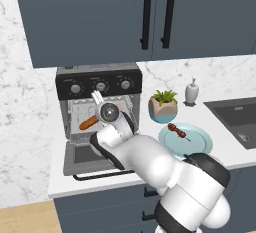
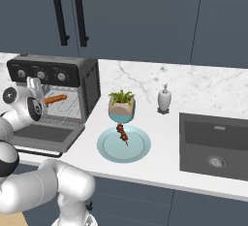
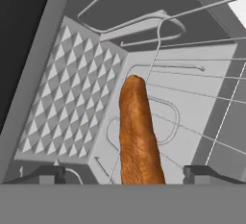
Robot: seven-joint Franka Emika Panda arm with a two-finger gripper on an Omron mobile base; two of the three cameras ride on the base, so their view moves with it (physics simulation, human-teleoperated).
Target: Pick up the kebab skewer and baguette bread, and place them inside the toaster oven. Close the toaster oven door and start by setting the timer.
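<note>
- Baguette bread [image 3: 138, 131] is a slim orange-brown loaf with rounded ends and a mottled crust; it lies on the wire rack [image 3: 192, 98] inside the toaster oven [image 1: 98, 112], its far end pointing toward the right side wall.
- From the left base view the loaf [image 1: 89, 122] shows in the left half of the oven cavity, slanted, partly behind the robot's hand.
- From the right base view it [image 2: 55, 98] lies across the rack, tilted up to the right.
- Gripper [image 3: 125, 174] sits at the mouth of the oven with its jaws spread wide, 1 dark fingertip [image 3: 47, 175] on each side of the loaf's near end, neither touching it; the bread is free of the grip.
- Toaster oven is a grey box with a black control panel across its top carrying 3 silver knobs [image 1: 100, 86]; small marks ring the knobs but are too small to read.
- Toaster oven door [image 1: 92, 161] hangs down flat in front of the cavity, dark-framed, with a thin black bar handle along its outer edge.
- Kebab skewer [image 2: 122, 133], a thin stick with small dark red-brown chunks, lies on a pale blue plate [image 2: 138, 148] to the right of the oven.
- Behind the plate stands a potted plant [image 2: 121, 106], and further right a small white soap dispenser [image 2: 164, 99] beside a dark sink [image 2: 215, 142].
- Dark blue cabinets [image 1: 100, 17] with black bar handles hang above.
</note>
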